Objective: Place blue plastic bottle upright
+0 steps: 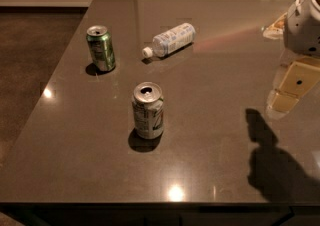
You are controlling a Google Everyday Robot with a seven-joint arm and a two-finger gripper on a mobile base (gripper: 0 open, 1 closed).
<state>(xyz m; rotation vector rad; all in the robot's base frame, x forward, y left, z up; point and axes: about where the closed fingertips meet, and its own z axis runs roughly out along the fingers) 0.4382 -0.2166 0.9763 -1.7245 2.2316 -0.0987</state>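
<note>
The blue plastic bottle (172, 39) lies on its side on the dark table (75, 150), toward the back middle. Its white cap points to the front left and its pale blue-white label faces up. My gripper (286, 97) hangs over the table's right side, well to the right of the bottle and apart from it. It holds nothing that I can see. Its shadow falls on the table in front of it.
A green can (101, 47) stands upright to the left of the bottle. A white-and-green can (148, 110) stands upright in front of the bottle, near the table's middle. The table's left edge drops to a dark floor.
</note>
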